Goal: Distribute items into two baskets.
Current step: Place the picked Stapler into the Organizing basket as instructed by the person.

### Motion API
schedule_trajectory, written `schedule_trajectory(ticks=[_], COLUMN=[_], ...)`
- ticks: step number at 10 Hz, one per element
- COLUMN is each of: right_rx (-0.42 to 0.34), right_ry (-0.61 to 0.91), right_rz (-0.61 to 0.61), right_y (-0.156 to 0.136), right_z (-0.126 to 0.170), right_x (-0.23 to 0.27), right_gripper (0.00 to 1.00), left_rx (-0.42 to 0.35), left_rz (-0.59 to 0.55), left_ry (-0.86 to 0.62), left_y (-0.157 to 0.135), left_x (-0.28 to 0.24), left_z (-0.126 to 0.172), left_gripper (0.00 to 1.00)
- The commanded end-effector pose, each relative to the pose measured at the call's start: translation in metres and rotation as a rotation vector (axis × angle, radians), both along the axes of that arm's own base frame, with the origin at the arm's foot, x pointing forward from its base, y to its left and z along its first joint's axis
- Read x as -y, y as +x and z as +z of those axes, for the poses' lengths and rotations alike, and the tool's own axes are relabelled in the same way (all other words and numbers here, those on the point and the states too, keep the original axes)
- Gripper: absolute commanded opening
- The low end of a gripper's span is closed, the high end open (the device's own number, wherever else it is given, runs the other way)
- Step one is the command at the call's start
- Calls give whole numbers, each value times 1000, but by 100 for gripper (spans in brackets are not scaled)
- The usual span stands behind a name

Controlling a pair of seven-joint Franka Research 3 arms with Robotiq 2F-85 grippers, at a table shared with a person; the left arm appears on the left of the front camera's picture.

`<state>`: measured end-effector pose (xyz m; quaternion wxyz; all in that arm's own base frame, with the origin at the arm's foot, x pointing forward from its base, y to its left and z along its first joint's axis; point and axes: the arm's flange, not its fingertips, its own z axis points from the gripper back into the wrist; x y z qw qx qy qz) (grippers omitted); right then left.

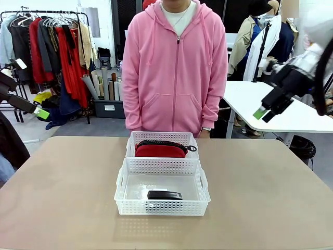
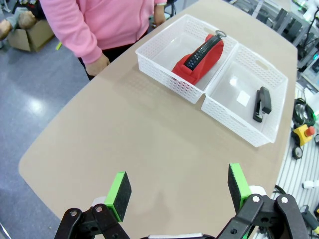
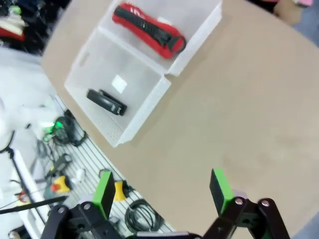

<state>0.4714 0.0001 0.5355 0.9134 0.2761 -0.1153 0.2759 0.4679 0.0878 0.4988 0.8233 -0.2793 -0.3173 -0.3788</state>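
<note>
Two white lattice baskets stand end to end in the middle of the table. The far basket (image 1: 156,137) holds the red zip pouch (image 1: 160,150). In the near basket (image 1: 161,207) lies the small black stapler (image 1: 164,195). My left gripper (image 1: 40,112) hangs high off the table's left side, and my right gripper (image 1: 263,113) is raised at the upper right. In the left wrist view the left gripper (image 2: 179,188) is open and empty above bare table, far from the pouch (image 2: 199,57) and stapler (image 2: 262,103). The right gripper (image 3: 162,190) is likewise open, away from the pouch (image 3: 147,27) and stapler (image 3: 105,101).
A person in a pink hoodie (image 1: 174,67) stands at the table's far edge, a hand (image 2: 97,64) hanging beside it. A clothes rack (image 1: 52,52) and a white table (image 1: 260,101) stand behind. Cables (image 3: 142,214) lie on a ribbed metal bench off the robot's side.
</note>
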Motion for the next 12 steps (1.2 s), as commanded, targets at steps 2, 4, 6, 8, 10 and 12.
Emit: schedule_trajectory(ticks=[2,4,6,8,10,12], right_rx=[72,99,143,173,193,148], right_ry=[174,248,293,328,329,298], right_rz=[-53,-68,-103,-122,-84,-117], right_y=[-43,-67,-92,-102,-102,-104], right_z=[-4,-19,-28,-28,-28,-24], right_x=[40,53,68,80,79,82], right_gripper=[100,100,100,100,100,100], left_rx=[4,4,4,4,4,4], left_rz=[-3,-3,-3,-3,-3,-3], left_ry=[-9,-9,-9,-9,-9,-9], left_y=[-1,-1,-1,-1,-1,-1], left_x=[1,1,1,1,1,1], left_z=[1,1,1,1,1,1], left_gripper=[100,100,100,100,100,100])
